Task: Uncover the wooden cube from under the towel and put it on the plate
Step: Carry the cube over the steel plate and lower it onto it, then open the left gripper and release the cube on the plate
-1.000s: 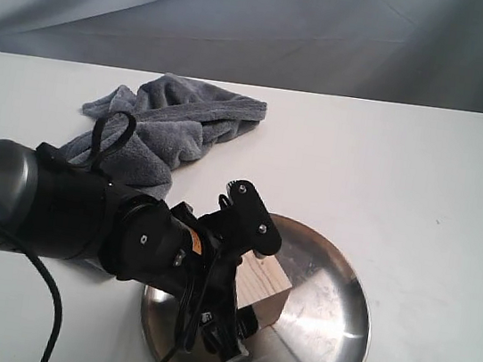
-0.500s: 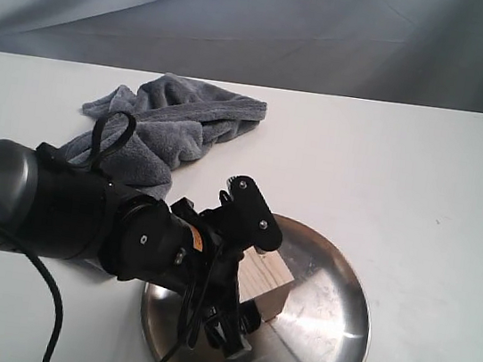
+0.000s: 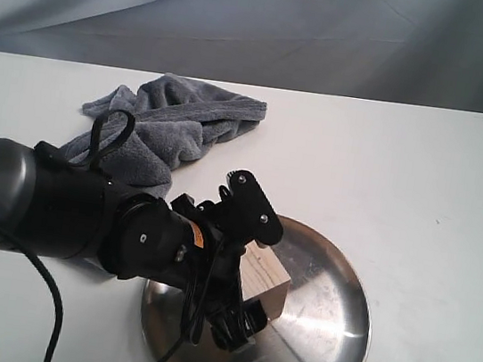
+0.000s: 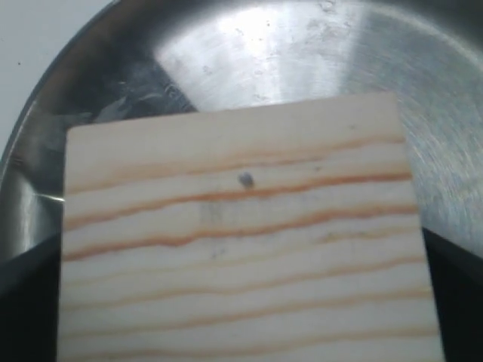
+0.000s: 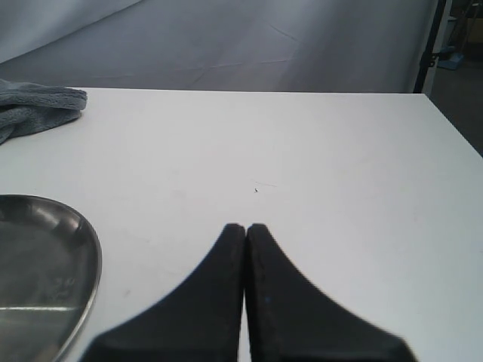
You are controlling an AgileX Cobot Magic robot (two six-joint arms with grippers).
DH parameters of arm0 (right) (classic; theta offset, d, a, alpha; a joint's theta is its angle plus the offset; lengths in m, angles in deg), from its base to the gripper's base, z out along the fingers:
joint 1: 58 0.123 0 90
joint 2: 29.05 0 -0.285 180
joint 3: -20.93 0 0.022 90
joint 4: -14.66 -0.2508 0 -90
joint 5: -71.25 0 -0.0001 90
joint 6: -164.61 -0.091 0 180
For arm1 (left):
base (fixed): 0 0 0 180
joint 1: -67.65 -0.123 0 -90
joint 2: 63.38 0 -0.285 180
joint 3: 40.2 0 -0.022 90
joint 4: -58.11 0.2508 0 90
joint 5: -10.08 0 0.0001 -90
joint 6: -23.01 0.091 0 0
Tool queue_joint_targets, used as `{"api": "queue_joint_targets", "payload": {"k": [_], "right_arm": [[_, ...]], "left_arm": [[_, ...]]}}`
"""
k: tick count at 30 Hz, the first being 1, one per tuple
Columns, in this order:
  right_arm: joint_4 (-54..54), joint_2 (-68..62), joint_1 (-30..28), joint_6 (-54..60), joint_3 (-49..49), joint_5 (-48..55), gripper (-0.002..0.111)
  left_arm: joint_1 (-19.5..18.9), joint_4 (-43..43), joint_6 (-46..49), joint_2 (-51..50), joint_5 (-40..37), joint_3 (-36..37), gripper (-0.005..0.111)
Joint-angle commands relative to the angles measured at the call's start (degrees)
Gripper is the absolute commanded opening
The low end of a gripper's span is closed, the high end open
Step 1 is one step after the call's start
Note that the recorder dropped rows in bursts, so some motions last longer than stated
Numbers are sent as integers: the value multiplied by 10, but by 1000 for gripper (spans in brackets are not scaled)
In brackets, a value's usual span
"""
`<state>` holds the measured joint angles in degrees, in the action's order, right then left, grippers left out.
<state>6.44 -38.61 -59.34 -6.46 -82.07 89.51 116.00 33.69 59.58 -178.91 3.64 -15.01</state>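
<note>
The wooden cube (image 3: 265,281) is pale with orange grain lines and sits over the left part of the round steel plate (image 3: 331,311). My left gripper (image 3: 261,278) straddles it, one black finger on each side, shut on the cube. In the left wrist view the cube (image 4: 241,241) fills the frame, with dark fingers (image 4: 23,302) at its two sides and the plate (image 4: 264,53) behind. The grey towel (image 3: 168,126) lies bunched on the table, behind the arm. My right gripper (image 5: 246,228) is shut and empty over bare table; the exterior view does not show it.
The white table (image 3: 420,188) stretches to the right of the plate. A grey cloth backdrop (image 3: 264,22) hangs behind the table. The right wrist view shows the plate's rim (image 5: 89,249) and a corner of the towel (image 5: 30,109).
My left gripper and the cube have shifted slightly toward the back of the plate. The towel and plate have not moved.
</note>
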Motion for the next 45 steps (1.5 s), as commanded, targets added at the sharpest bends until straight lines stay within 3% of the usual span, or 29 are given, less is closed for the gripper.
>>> {"api": "queue_joint_targets", "payload": {"k": [1, 20, 34, 38, 45], "right_arm": [[0, -1, 2, 0, 2, -3, 0], [0, -1, 2, 0, 2, -3, 0], [0, -1, 2, 0, 2, -3, 0], [0, -1, 2, 0, 2, -3, 0], [0, -1, 2, 0, 2, -3, 0]], "left_arm": [[3, -8, -10, 25, 0, -2, 96], [2, -8, -10, 131, -20, -3, 96], [-16, -8, -66, 130, -18, -3, 94], [-47, -8, -81, 130, -33, -3, 86], [-104, -8, -81, 130, -77, -3, 54]]}}
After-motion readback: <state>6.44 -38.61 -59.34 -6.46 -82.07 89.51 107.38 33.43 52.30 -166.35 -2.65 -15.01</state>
